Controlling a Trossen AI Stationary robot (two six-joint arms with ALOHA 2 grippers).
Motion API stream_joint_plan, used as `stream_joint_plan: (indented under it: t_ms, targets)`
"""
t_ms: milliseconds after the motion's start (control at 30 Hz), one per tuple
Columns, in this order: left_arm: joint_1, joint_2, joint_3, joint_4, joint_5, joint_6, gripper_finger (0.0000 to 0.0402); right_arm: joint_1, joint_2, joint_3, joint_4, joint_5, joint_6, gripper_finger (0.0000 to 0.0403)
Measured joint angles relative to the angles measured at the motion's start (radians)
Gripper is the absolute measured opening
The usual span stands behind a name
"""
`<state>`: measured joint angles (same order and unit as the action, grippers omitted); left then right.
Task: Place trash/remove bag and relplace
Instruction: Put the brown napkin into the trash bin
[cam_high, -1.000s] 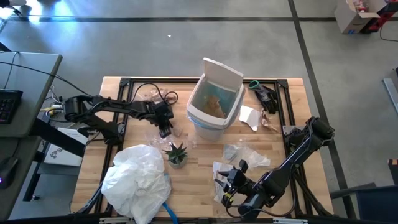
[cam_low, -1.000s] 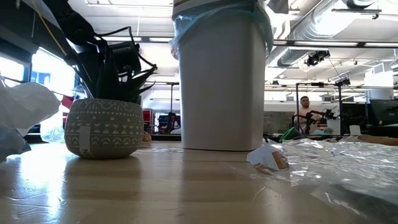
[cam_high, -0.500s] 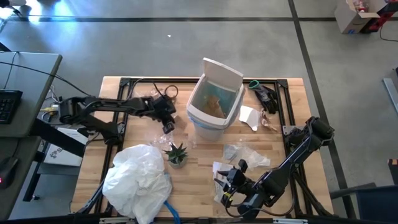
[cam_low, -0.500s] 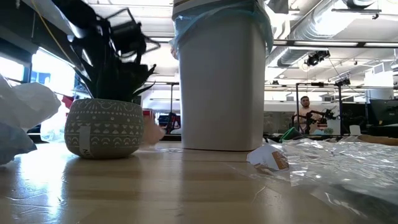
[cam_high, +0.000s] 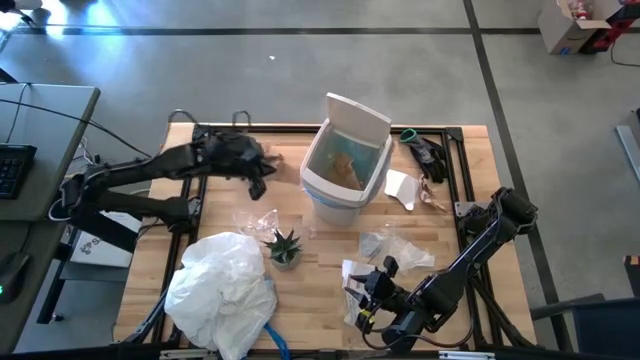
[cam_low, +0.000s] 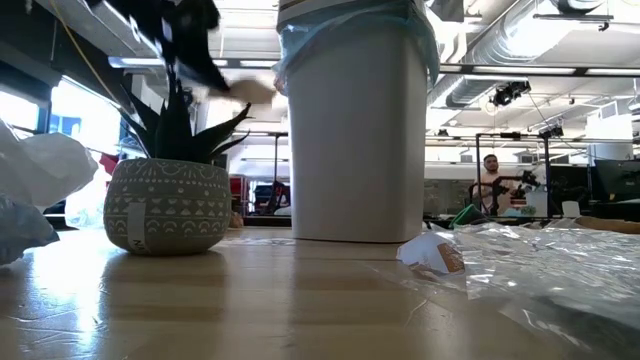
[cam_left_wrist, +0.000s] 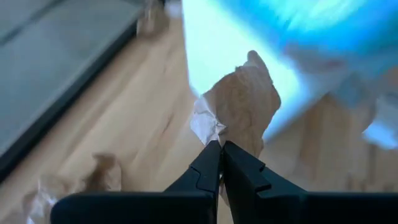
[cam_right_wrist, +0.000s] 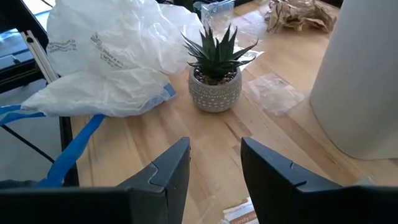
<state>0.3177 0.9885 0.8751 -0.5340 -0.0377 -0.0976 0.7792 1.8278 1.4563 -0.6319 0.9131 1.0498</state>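
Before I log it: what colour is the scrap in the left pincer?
Crumpled brown paper scrap; left wrist view shows it best.

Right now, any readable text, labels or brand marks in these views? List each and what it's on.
None can be read.
White plastic bag: grey printed lines on its side, too small and crinkled to read.
Paper scrap at the table's near edge: printed marks, too small to read.
Plant pot: a pressed pattern only, no text.
White bin: no label in view.

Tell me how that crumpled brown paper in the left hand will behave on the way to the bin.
The crumpled brown paper looks light, so it should lift easily. It is pinched by one edge in the shut left hand, so it may flop or swing. Its creases probably hold the shape; the thin grip could slip near the white bin.
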Motion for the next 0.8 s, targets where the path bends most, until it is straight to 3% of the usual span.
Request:
stream_joint_plan:
  t_ms: [200,367,567,800]
  targets:
    - [-0.07,-0.106,0.091,0.012,-0.006,-0.033,0.0,0.0,0.0,0.0,0.0,-0.004,-0.005,0.0128]
    - [-0.126,-0.102,0.19,0.075,-0.077,-0.023,0.0,0.0,0.0,0.0,0.0,-0.004,-0.022,0.0128]
    - [-0.143,-0.005,0.294,0.155,-0.105,0.043,0.0,0.0,0.0,0.0,0.002,0.004,-0.02,0.0128]
    - [-0.142,0.205,0.425,0.154,-0.103,0.123,0.0,0.013,0.0,0.0,0.015,0.033,-0.019,0.0128]
